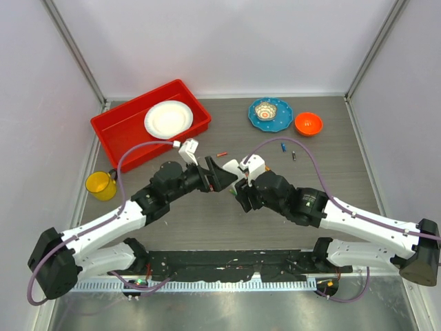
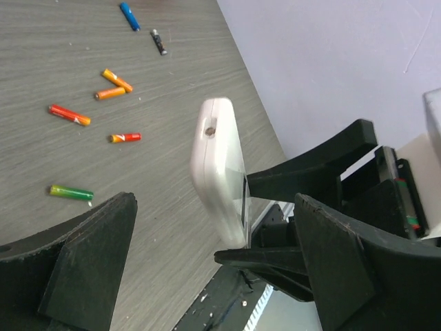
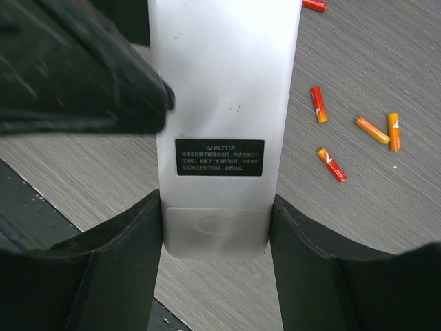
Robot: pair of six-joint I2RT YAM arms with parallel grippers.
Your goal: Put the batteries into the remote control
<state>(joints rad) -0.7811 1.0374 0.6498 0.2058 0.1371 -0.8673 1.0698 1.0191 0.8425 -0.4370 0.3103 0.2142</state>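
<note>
The remote control [image 3: 220, 89] shows its plain white back with a black label, held off the table. My right gripper [image 3: 216, 207] is shut on its sides at the battery-cover end. My left gripper [image 2: 215, 207] is wide open around the remote control's [image 2: 219, 172] other end without clamping it; one of its fingers [image 3: 83, 76] overlaps the remote's back. Both grippers meet at mid-table, the left gripper [image 1: 219, 172] facing the right gripper [image 1: 239, 183]. Several batteries lie loose on the table: orange-red ones [image 2: 69, 114], a green one [image 2: 71, 192], a blue one [image 2: 129, 16], a dark one [image 2: 159, 42].
A red tray [image 1: 117, 131] holding a white plate [image 1: 168, 118] sits at the back left, with a yellow cup [image 1: 101, 185] near its corner. At the back right are a blue plate [image 1: 279, 121] with a small bowl and an orange bowl [image 1: 308, 123].
</note>
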